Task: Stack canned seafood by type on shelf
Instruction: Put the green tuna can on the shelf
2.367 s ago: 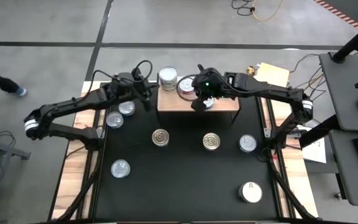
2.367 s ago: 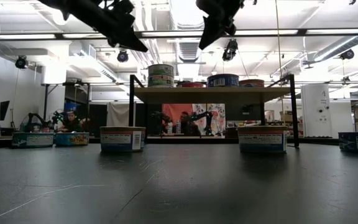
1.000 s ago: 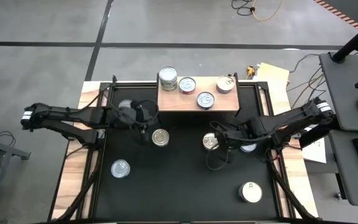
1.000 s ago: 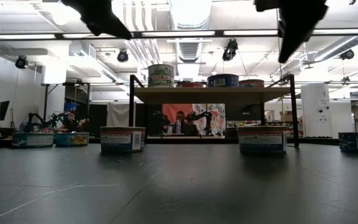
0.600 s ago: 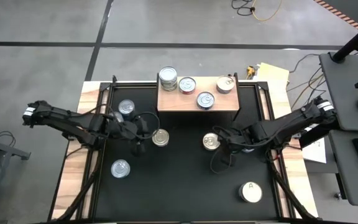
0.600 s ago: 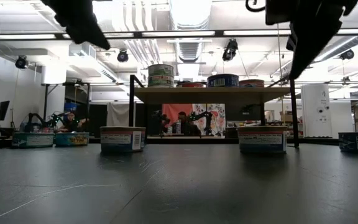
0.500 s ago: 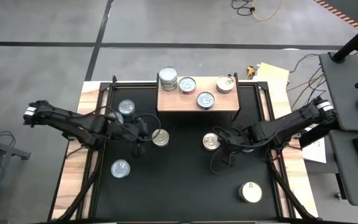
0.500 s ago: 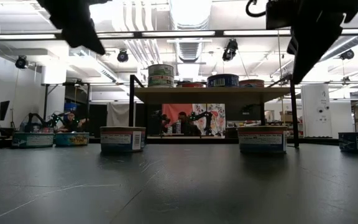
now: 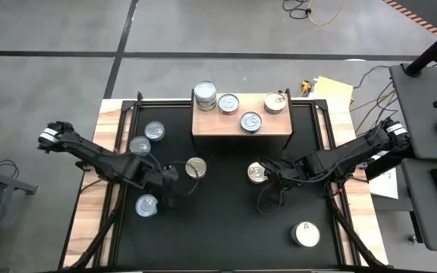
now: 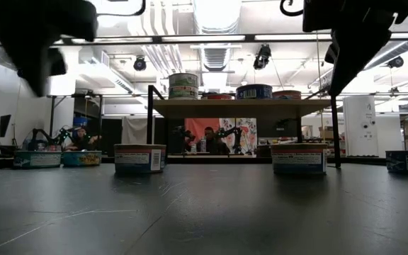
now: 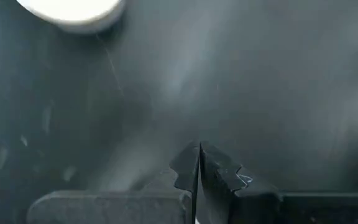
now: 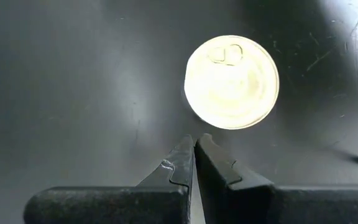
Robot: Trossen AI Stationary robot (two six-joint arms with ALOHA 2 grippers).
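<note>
Several tins stand on the wooden shelf (image 9: 241,130) at the table's far side, two of them stacked (image 9: 205,95). More tins rest on the black table: two silver ones (image 9: 147,138) at far left, one gold (image 9: 196,167), one gold (image 9: 257,172), one silver (image 9: 146,205), and a white-topped one (image 9: 306,234) near right. My left gripper (image 11: 198,149) is shut and points down beside the near-left silver tin (image 11: 73,9), touching nothing. My right gripper (image 12: 194,142) is shut and empty, just short of a ring-pull tin (image 12: 232,81).
The shelf stands on dark legs (image 10: 335,127), with room under it. Cables loop from both wrists over the table (image 9: 268,199). Wooden strips (image 9: 97,205) edge the table left and right. Bare black tabletop lies in the near middle (image 9: 226,227).
My left gripper has gone toward the table's near edge and down, from the far-left tins to the near-left silver tin, tipping steeper and rolling at the wrist. My right gripper has sunk a little beside the gold tin. Both stayed shut.
</note>
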